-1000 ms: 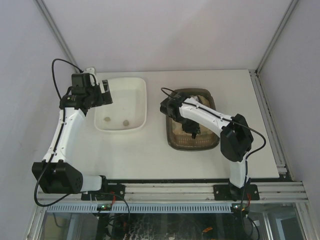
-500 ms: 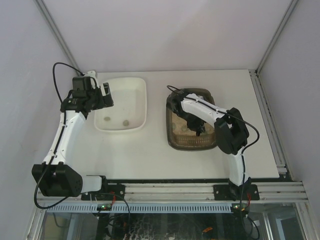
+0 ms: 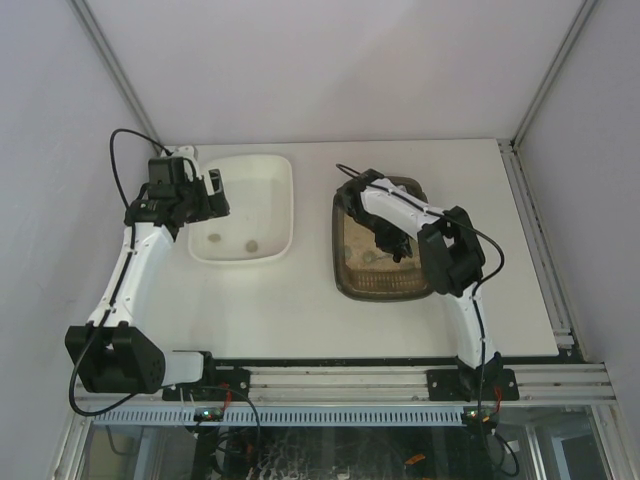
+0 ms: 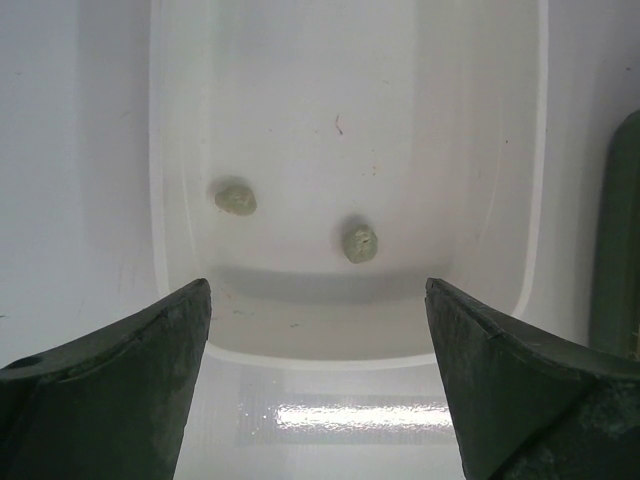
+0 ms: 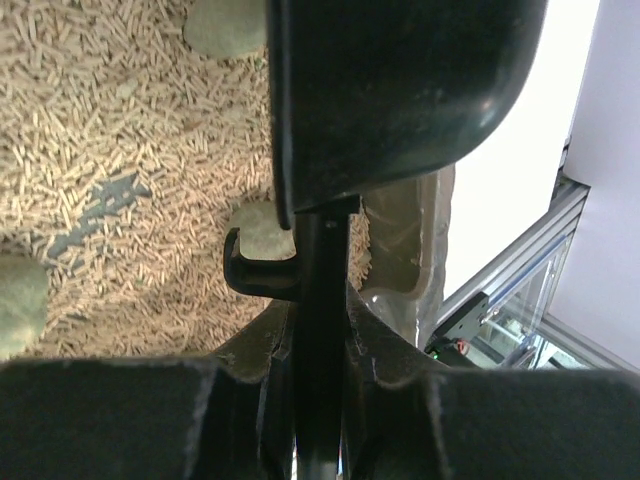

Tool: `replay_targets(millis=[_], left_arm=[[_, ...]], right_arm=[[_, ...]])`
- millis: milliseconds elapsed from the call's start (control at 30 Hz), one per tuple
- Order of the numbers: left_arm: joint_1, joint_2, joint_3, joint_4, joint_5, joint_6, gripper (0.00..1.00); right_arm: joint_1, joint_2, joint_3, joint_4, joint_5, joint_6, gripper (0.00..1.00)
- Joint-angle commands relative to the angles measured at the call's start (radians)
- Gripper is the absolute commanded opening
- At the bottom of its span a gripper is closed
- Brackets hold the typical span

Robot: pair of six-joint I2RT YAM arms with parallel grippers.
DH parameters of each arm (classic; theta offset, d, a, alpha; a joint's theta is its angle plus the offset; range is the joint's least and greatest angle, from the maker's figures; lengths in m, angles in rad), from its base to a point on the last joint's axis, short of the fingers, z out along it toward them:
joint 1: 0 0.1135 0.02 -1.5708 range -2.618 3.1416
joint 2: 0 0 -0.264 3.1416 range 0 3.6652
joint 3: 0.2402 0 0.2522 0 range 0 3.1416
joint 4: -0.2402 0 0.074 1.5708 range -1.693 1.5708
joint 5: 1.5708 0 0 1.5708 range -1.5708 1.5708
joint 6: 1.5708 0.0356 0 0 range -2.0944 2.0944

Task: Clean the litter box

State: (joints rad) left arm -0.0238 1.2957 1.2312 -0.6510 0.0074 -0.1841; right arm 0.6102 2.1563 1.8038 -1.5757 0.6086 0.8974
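The litter box (image 3: pixel 347 283), a dark brown tray of beige pellet litter (image 5: pixel 100 120), lies right of centre on the table. My right gripper (image 3: pixel 388 243) is down inside it, shut on the thin handle (image 5: pixel 318 300) of a black scoop (image 5: pixel 400 90) whose blade hangs over the litter. Greyish clumps (image 5: pixel 258 232) lie on the pellets beside and under the scoop. My left gripper (image 4: pixel 318 330) is open with nothing between its fingers, over the end rim of the white tub (image 3: pixel 275 170). Two clumps (image 4: pixel 235 199) (image 4: pixel 359 242) lie on the tub's floor.
The litter box wall (image 5: pixel 410 240) stands close on the right of the scoop. A dark edge (image 4: pixel 620 240) shows at the right border of the left wrist view. The table's metal rail (image 3: pixel 540 230) runs along the right side.
The right arm has folded, its elbow coming in over the litter box and the scoop shifting a little toward the back. The left arm has hardly moved.
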Motion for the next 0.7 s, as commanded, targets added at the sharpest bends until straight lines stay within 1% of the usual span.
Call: replay_targets(millis=[0, 200, 333, 400, 533, 667], left_arm=[[-0.003, -0.004, -0.004, 0.038, 0.029, -0.006, 0.91], [-0.003, 0.005, 0.003, 0.038, 0.039, -0.008, 0.91], [-0.004, 0.015, -0.007, 0.039, 0.049, -0.02, 0.91], [-0.002, 0.02, -0.001, 0.026, 0.05, -0.025, 0.91], [-0.003, 0.017, 0.031, -0.009, 0.067, -0.026, 0.91], [-0.003, -0.011, 0.048, -0.018, 0.073, -0.026, 0.91]], right_arm=[[-0.029, 0.048, 0.069, -0.02, 0.03, -0.032, 0.0], [-0.053, 0.076, 0.097, -0.015, 0.024, -0.044, 0.0], [-0.064, 0.073, 0.093, 0.038, -0.046, -0.089, 0.0], [-0.065, 0.052, 0.077, 0.097, -0.105, -0.13, 0.0], [-0.085, 0.004, 0.037, 0.208, -0.283, -0.197, 0.0], [-0.1, -0.071, -0.021, 0.309, -0.408, -0.252, 0.0]])
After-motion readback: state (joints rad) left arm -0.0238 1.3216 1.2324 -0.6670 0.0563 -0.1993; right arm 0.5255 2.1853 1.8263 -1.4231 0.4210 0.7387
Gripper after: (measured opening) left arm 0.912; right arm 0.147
